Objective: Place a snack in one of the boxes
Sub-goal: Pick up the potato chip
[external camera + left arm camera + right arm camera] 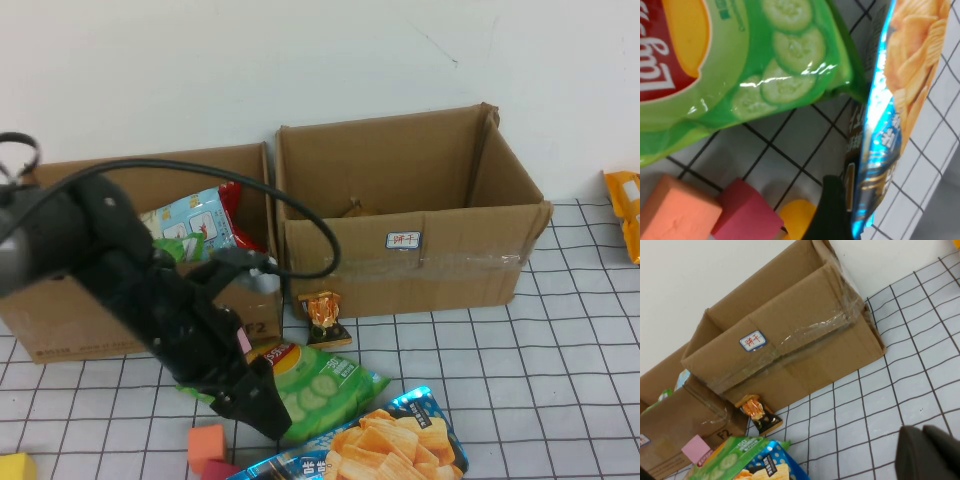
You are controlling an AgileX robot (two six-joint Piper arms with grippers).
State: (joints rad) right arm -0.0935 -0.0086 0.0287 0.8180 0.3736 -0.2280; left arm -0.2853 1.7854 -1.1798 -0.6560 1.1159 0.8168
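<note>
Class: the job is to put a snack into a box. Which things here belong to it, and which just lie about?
Job: green chip bag, below the open left gripper; blue chip bag; small snack packet; left box; right box.

Lying about: orange block; yellow block; right gripper, shut, parked.

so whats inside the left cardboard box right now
The left cardboard box holds a light blue snack packet with a red packet behind it. The left arm covers part of the opening, so anything deeper is hidden. Left gripper is open over the green chip bag; right gripper is shut.
</note>
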